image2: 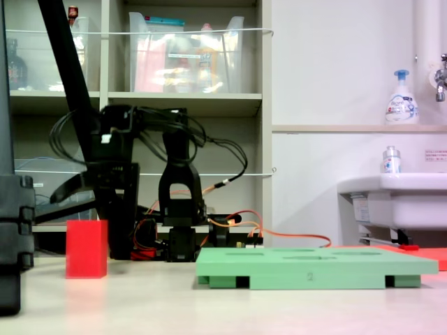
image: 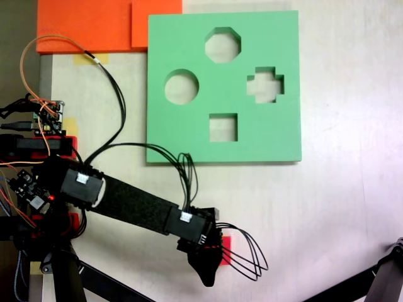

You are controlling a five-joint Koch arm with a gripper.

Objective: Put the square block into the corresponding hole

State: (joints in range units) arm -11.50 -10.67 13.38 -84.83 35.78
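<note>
On the pale tabletop (image: pixel 340 207), well below the green foam board (image: pixel 189 44) in the top-down fixed view: red block (image2: pixel 86 249), mostly hidden under the black gripper (image: pixel 211 261); from the side, standing upright on the table, taller than wide, faces smooth and plain. Square hole (image: pixel 223 128) vacant in the matte, thick board, beside round, octagonal and cross cutouts; flat orange foam slabs (image: pixel 82 25) at the top corner. Gripper opening: wide open.
</note>
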